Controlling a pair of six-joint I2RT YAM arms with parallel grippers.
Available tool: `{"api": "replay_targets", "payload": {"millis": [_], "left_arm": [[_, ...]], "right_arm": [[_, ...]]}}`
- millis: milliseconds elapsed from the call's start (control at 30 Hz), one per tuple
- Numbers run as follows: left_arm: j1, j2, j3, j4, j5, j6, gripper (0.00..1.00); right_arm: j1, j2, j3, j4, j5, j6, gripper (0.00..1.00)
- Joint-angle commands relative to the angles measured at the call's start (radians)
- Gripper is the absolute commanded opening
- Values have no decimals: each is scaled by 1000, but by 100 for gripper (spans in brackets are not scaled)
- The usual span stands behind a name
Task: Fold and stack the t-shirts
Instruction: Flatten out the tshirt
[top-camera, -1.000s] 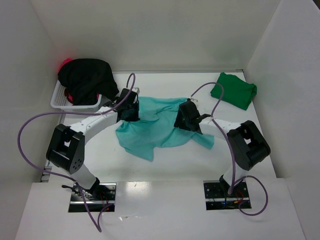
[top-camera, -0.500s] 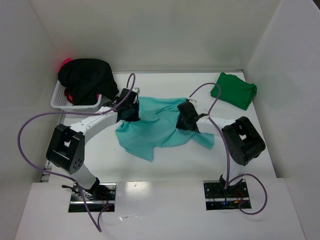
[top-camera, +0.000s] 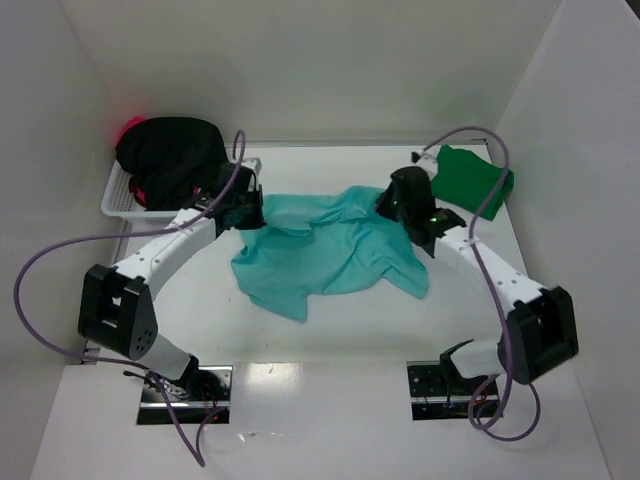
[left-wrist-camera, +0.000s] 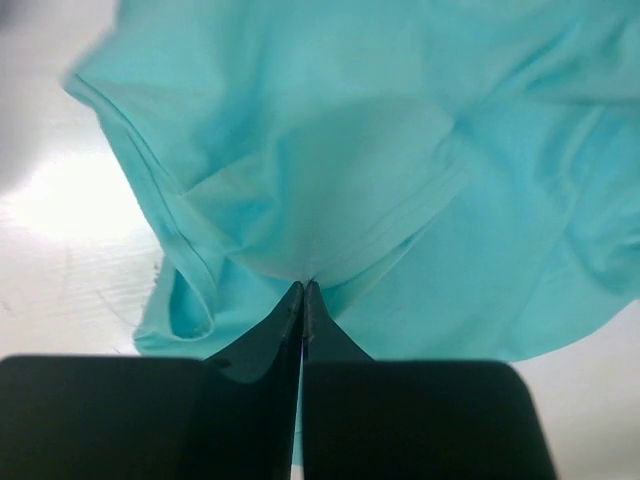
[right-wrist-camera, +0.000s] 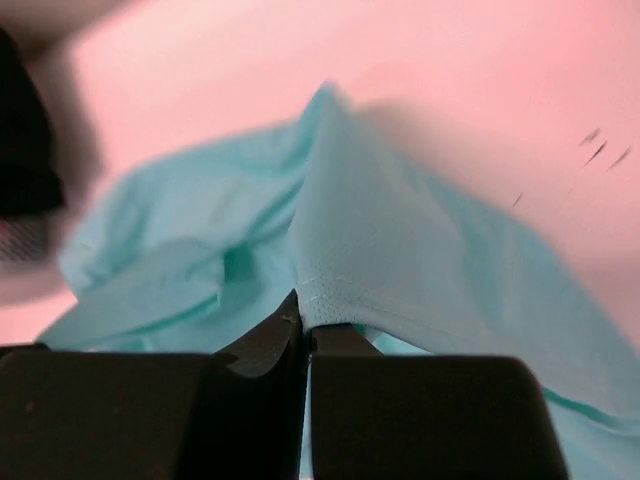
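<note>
A light teal t-shirt (top-camera: 325, 255) lies crumpled in the middle of the table. My left gripper (top-camera: 252, 214) is shut on its left upper edge; in the left wrist view the cloth (left-wrist-camera: 330, 170) is pinched at the fingertips (left-wrist-camera: 303, 290). My right gripper (top-camera: 393, 205) is shut on the shirt's right upper edge, and a hemmed fold (right-wrist-camera: 400, 250) rises from between the fingers (right-wrist-camera: 306, 318). A dark green t-shirt (top-camera: 468, 180) lies folded at the back right. A black t-shirt (top-camera: 172, 155) is heaped over a red-pink one (top-camera: 131, 128) in the basket.
A white basket (top-camera: 125, 205) stands at the back left against the wall. White walls close in the table on the left, back and right. Purple cables loop from both arms over the table.
My right gripper has shut on the teal shirt and carried its edge back and to the right, toward the green shirt. My left gripper moved slightly back and left with its edge.
</note>
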Motion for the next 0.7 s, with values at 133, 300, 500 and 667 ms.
{"api": "replay_targets", "payload": {"millis": [133,300,500,667], "left_arm": [[60,-203,173,-26,-73,76,0],[65,-330,285,-62,-156,99,0],[65,-565,315,-82,-264,99,0],[65,-747,349,-122,-336,94,0]], "right_arm": [[-125,-227,95,-57,-43,-56,0],[-125,-331,192,-96,-38,-76,0],[-125,-533,240,-119,-54,-86,0],[-125,-705,278,-212,-74,-100,0]]}}
